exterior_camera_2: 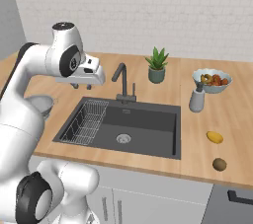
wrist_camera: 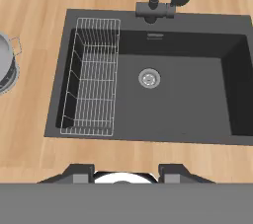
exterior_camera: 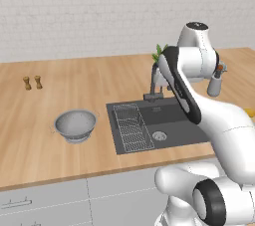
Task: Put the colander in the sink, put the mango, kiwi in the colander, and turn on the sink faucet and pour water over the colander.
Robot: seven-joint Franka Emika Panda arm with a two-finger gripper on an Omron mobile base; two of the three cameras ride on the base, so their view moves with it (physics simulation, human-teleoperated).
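The silver perforated colander (exterior_camera: 74, 124) sits on the wooden counter left of the dark sink (exterior_camera: 174, 115); my arm partly hides the colander (exterior_camera_2: 42, 104), and its rim (wrist_camera: 6, 62) shows at the left edge of the hand view. My gripper (exterior_camera_2: 81, 86) hangs open and empty, high over the sink (exterior_camera_2: 143, 124) on its left side. The gripper (wrist_camera: 126, 173) looks straight down into the sink (wrist_camera: 188, 90). The faucet (exterior_camera_2: 122, 82) stands behind the basin. Right of the sink lie the mango (exterior_camera_2: 214, 137) and the kiwi (exterior_camera_2: 219, 164).
A wire rack (wrist_camera: 91, 75) fills the basin's left part, with the drain (wrist_camera: 148, 78) beside it. A grey dispenser (exterior_camera_2: 196, 98), a pale bowl of food (exterior_camera_2: 211, 80) and a potted plant (exterior_camera_2: 157, 65) stand behind right. Two small shakers (exterior_camera: 32, 82) stand far left.
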